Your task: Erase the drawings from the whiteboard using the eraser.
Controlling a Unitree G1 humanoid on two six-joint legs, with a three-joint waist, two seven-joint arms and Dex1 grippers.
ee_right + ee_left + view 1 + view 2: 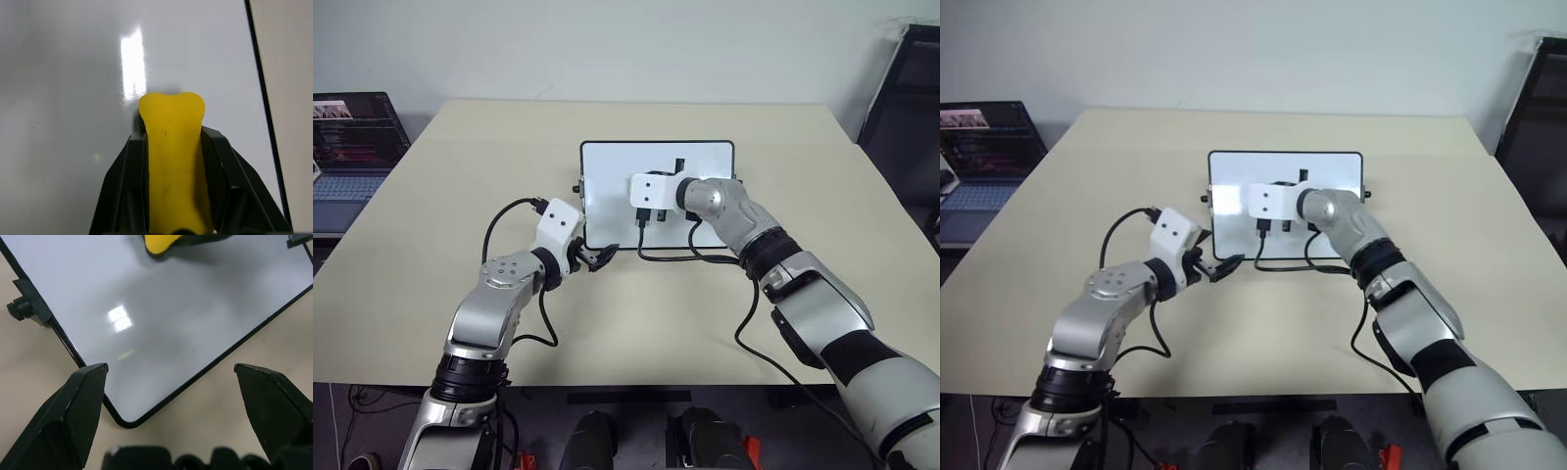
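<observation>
Right gripper clamped on yellow eraser, over middle of whiteboard, which lies mid-table. Left gripper, jaws apart, at board's near-left corner, holding nothing. Board looks wiped where visible; no drawings seen, prob. nearly done, maybe a last check.

No legible text, labels or numbers anywhere; the laptop screen at ten o'clock shows only unreadable coloured lines.
</observation>
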